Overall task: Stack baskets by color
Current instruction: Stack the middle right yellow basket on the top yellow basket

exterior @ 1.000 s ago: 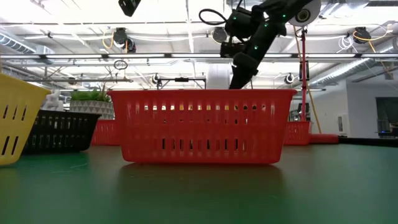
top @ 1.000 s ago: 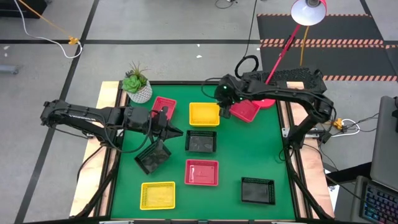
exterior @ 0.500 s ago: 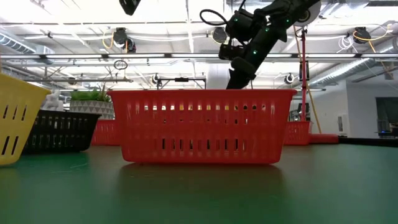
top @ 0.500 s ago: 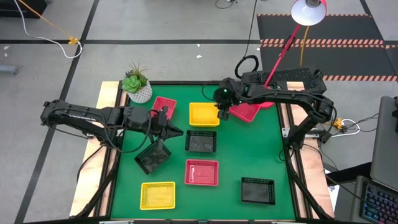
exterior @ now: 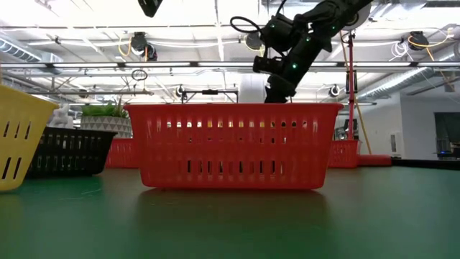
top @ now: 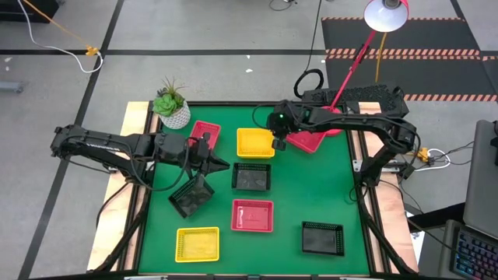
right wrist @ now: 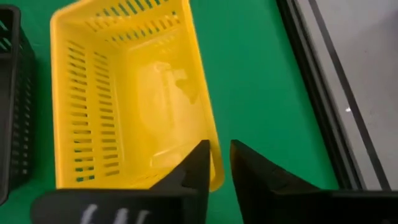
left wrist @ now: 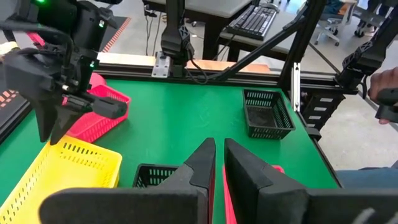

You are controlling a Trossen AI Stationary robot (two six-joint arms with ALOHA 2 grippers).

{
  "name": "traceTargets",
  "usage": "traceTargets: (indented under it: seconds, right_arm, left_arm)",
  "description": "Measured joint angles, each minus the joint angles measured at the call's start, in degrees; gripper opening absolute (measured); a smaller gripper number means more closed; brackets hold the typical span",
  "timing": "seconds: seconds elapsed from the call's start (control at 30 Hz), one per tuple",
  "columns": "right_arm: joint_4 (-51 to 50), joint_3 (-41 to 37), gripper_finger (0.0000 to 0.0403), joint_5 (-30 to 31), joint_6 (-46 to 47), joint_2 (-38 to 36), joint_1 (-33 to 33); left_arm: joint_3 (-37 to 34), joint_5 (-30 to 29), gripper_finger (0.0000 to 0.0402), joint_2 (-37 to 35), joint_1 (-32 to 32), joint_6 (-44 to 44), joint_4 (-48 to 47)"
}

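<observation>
From above: right gripper (top: 278, 144) down at the corner of the yellow basket (top: 255, 142), between that basket and a red basket (top: 309, 139) just beside it. Too small there to read the fingers. Closer, in the right wrist view: fingers (right wrist: 198, 163) pinched together astride the yellow basket's (right wrist: 124, 93) side wall near a corner, one inside, one over the green table (right wrist: 261, 74).

Low view: only the right arm dropping behind a large red basket (exterior: 233, 144) in the foreground, grip point hidden; at the picture's left edge, part of a second yellow basket (exterior: 18, 137) and a black basket (exterior: 72, 151).

Left gripper (top: 222, 165) over the table's left half, above and beside a skewed black basket (top: 191, 197); contact not clear from overhead. Left wrist view: fingers almost together (left wrist: 216, 144), a thin slit between, nothing in it.

Shown only from above, the whole spread: another red basket (top: 205, 132) near the plant pot (top: 173, 113), a black basket (top: 252, 176) mid-table, the foreground red basket (top: 253, 215) below it, the second yellow basket (top: 197, 243) and a third black basket (top: 322, 238) along the near edge. All apart, none stacked.
</observation>
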Motion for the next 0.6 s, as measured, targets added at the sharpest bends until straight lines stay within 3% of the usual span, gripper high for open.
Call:
traceTargets:
  seconds: [0.13,0.6]
  right_arm:
    - [-0.84,-0.02,0.0024,-0.25,-0.31,-0.12,0.00]
    - [0.20,-0.02,0.0008,-0.09,0.50,-0.10,-0.02]
  left_arm:
    - [0.00,0.00,0.0035,0.00,0.00,-0.03,0.00]
    - [0.00,0.00,0.0035,0.00,0.00,-0.10,0.00]
